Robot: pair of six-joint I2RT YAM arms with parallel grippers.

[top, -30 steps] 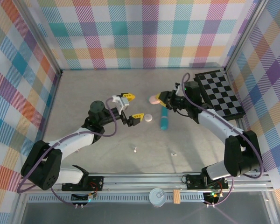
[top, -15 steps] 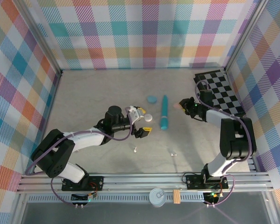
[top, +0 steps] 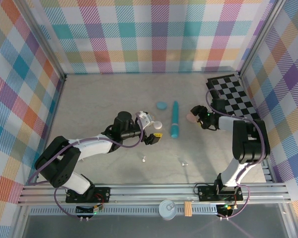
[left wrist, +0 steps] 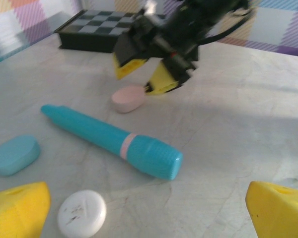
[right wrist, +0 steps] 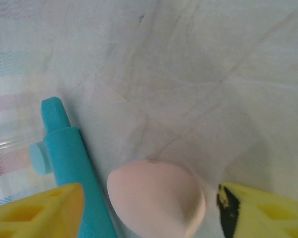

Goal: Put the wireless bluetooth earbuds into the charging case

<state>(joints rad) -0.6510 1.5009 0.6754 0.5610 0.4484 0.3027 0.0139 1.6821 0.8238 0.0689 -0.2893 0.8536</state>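
In the top view a white earbud point(top: 144, 159) and a second earbud point(top: 185, 162) are tiny specks on the near part of the table, well apart from every case. Their shape is too small to make out. In the left wrist view the yellow fingers point(left wrist: 17, 210) are cut off by the lower corners, and the right arm there is blurred.

The table point(top: 99, 94) is pale grey with faint marbling. The walls point(top: 139, 34) carry a coloured check pattern, and a checkerboard point(top: 233, 96) lies at the far right.

The left gripper point(top: 151, 129) stands wide open and holds nothing. The white case point(left wrist: 82, 213) lies between its fingers, just beside one. The right gripper point(left wrist: 145, 77) is open around the pink case point(right wrist: 156, 198), with a gap at each side. The teal stick point(left wrist: 114, 141) lies between the pink case and the blue case point(left wrist: 12, 154).
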